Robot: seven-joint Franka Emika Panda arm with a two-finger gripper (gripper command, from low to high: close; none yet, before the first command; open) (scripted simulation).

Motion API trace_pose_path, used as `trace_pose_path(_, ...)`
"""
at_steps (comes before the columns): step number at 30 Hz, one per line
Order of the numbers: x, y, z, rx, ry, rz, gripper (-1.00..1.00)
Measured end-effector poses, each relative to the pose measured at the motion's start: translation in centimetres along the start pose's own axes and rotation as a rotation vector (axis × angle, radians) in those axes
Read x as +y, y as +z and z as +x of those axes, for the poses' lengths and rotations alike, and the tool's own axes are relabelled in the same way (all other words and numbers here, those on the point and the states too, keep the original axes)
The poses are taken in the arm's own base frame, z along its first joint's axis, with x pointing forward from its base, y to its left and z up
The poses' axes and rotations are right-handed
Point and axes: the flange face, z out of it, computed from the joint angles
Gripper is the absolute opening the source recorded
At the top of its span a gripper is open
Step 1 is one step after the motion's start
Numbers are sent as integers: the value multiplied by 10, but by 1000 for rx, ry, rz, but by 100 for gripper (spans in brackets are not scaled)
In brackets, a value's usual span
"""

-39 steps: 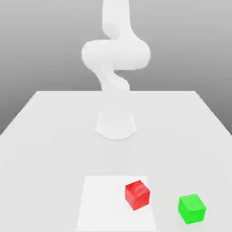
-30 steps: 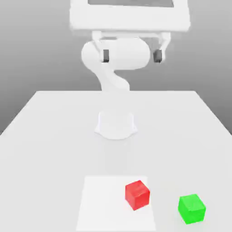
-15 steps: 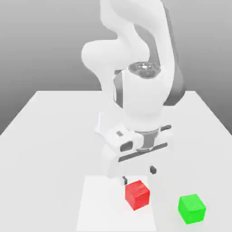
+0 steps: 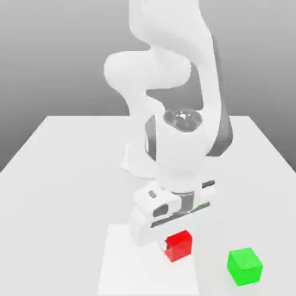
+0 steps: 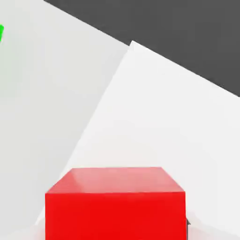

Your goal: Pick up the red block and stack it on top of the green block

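Note:
The red block (image 4: 180,247) rests on a white square patch (image 4: 124,263) near the table's front edge. My gripper (image 4: 175,241) has come down over it, with the hand covering the block's upper back part and the jaws shut on its sides. Up close in the hand view, the red block (image 5: 115,204) sits straight between the fingers. The green block (image 4: 244,266) stands apart on the table, to the exterior view's right of the red one. A sliver of the green block (image 5: 1,33) shows at the edge of the hand view.
The arm's round base (image 4: 139,162) stands at the middle of the grey-white table (image 4: 63,173), behind the blocks. Bare table surface lies between the red and green blocks and to the exterior view's left of the white patch.
The arm swung down from high above the table until its hand reached the red block. The jaws went from open to shut on it, and the block turned slightly.

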Motion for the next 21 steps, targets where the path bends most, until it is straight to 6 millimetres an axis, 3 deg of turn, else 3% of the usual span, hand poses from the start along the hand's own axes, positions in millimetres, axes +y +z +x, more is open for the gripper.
trace_pose_path(2, -10, -15, -1, -1, 3, -1, -100)
trace_pose_path(13, -138, -48, -8, -1, 115, 0, -100)
trace_pose_path(17, -148, -7, -8, 1, 126, 1, -100)
trace_pose_path(18, -148, 5, -9, 0, 126, 1, 100)
trace_pose_path(21, -148, 5, -9, 0, 126, 1, 100)
